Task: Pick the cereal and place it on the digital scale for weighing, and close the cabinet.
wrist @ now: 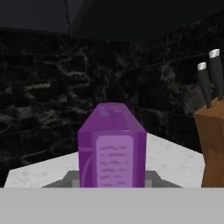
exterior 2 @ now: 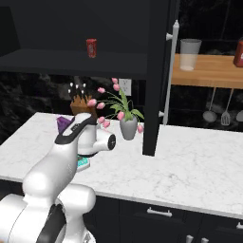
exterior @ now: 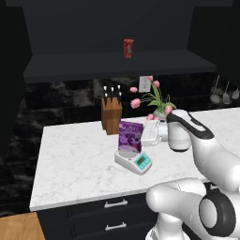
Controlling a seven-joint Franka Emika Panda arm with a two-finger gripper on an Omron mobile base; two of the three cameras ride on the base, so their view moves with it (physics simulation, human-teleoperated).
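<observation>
The purple cereal (exterior: 130, 137) box stands upright on the round plate of the white digital scale (exterior: 136, 161), whose teal display faces the counter's front edge. My gripper (exterior: 142, 134) reaches in from the right at the box's side and is shut on it. In the hand view the cereal (wrist: 112, 148) shows its narrow edge dead ahead, with the grey body of my gripper across the bottom. The right base view shows a corner of the cereal (exterior 2: 63, 123) behind my arm. The black cabinet (exterior: 117, 65) stands open, its door (exterior 2: 156, 71) swung out edge-on with a silver handle.
A wooden knife block (exterior: 111, 117) stands just behind the scale. A vase of pink tulips (exterior: 159, 110) sits right of my hand. A red can (exterior: 128, 48) is on the cabinet shelf. Utensils (exterior 2: 216, 111) hang on the back wall. Dark drawers (exterior: 115, 204) run under the counter.
</observation>
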